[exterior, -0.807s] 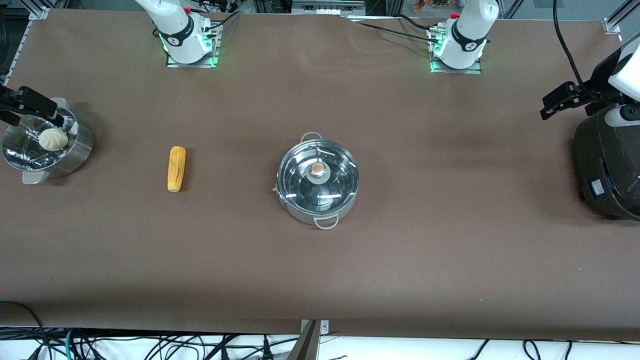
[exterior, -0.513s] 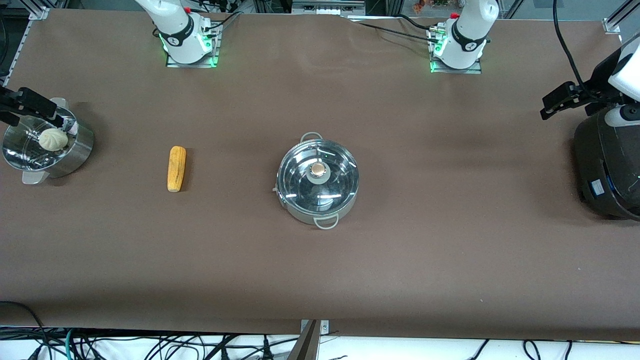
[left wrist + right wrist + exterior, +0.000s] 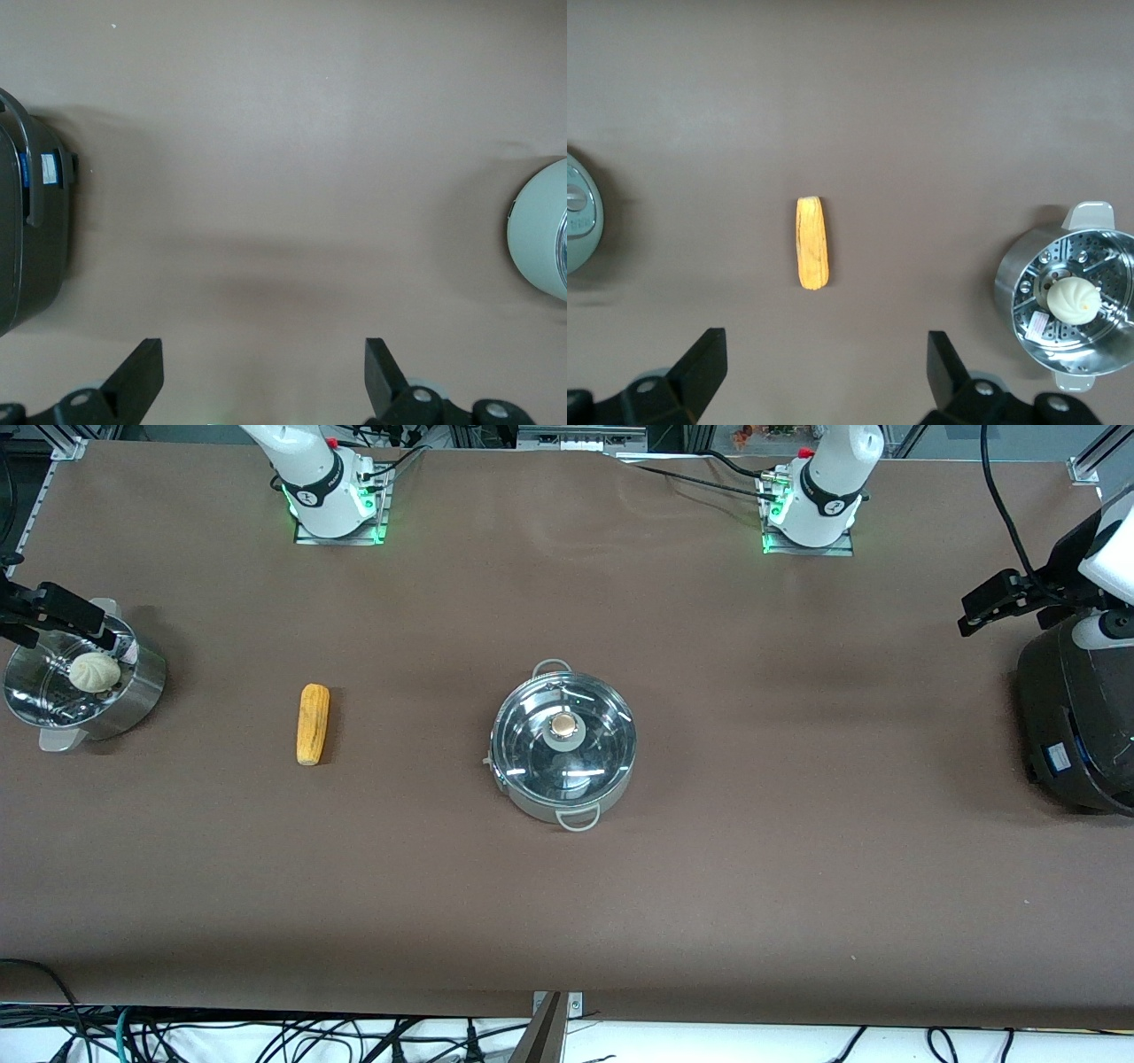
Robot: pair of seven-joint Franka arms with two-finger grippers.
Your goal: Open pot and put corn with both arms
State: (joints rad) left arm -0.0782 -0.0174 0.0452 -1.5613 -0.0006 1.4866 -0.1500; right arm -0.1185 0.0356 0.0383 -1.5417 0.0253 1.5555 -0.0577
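Note:
The steel pot [image 3: 611, 779] stands mid-table with its glass lid [image 3: 532, 740] and knob [image 3: 563, 726] on. Its edge also shows in the left wrist view [image 3: 542, 230] and the right wrist view [image 3: 578, 217]. The corn [image 3: 312, 724] lies on the table between the pot and the right arm's end, and shows in the right wrist view [image 3: 812, 242]. My right gripper [image 3: 53, 615] [image 3: 824, 336] is open and empty, high over the steamer end. My left gripper [image 3: 1005, 602] [image 3: 263, 343] is open and empty, high beside the black cooker.
A perforated steel steamer pot [image 3: 133, 700] [image 3: 1019, 292] with a white bun [image 3: 94, 670] stands at the right arm's end. A big black cooker [image 3: 1076, 717] [image 3: 27, 239] stands at the left arm's end. Brown table [image 3: 567, 912] lies between.
My right gripper has drifted slightly toward the table's middle. The pot, the corn and my left gripper have not visibly moved.

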